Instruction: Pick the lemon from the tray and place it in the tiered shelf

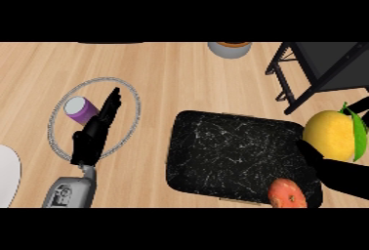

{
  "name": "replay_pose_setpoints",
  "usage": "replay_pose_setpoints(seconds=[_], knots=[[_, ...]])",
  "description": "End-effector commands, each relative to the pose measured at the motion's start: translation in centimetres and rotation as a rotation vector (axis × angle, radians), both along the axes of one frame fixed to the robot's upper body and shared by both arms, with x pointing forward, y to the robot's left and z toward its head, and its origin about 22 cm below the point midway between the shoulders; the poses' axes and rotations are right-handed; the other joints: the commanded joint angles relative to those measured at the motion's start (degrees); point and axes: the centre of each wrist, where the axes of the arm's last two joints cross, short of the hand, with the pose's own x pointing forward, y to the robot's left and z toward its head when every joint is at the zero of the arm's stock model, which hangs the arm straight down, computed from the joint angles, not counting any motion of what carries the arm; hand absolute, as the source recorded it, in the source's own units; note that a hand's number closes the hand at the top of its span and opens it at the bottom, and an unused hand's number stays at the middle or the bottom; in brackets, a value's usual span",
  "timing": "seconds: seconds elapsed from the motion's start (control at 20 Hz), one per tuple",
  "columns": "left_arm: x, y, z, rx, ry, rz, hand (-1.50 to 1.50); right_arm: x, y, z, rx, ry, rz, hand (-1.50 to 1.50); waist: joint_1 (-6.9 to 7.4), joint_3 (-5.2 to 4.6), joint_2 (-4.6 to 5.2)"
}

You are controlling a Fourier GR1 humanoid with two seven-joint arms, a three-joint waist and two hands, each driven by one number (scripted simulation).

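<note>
Currently right hand [340, 174] holds lemon [330, 135] at tray [231, 146] edge.

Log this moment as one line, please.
right hand: holding lemon at tray right edge | shelf: lemon not in yet | left hand: open, resting at left

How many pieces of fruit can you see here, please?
2: the lemon in the right hand, at the right edge of the tray, and a reddish fruit on its near right corner.

The lemon [330, 134] hides much of the right robot hand [342, 173], cropped at the edge.
</note>
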Motion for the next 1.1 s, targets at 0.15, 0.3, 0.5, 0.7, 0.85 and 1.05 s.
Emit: replay_pose_setpoints(seconds=[0.15,0.3,0.5,0.7,0.85,1.05], knots=[[-0.9,-1.4,-0.2,0.003,0.010,-0.018,0.00,1.6,-2.4,6.9,-0.016,-0.143,-0.114,1.50,0.59,0.00,0.03],[0.5,-1.5,0.0,-0.006,-0.008,-0.007,0.00,2.2,-3.7,8.4,0.019,-0.156,-0.124,1.50,0.27,0.01,0.08],[1.0,0.2,0.7,0.001,-0.014,-0.019,0.00,4.6,-4.3,9.4,-0.029,-0.174,-0.166,1.50,0.51,0.01,0.18],[-0.5,0.8,-0.6,-0.001,0.001,-0.021,0.00,5.5,-5.5,9.0,-0.046,-0.218,-0.210,1.50,0.53,0.02,0.17],[0.2,0.4,-0.4,0.013,-0.014,-0.007,0.00,7.7,-6.6,10.0,-0.054,-0.241,-0.231,1.50,0.69,0.02,0.26],[0.9,0.6,-0.4,-0.004,-0.004,-0.014,0.00,7.3,-7.6,10.4,-0.099,-0.246,-0.207,1.50,0.28,0.02,0.17]])
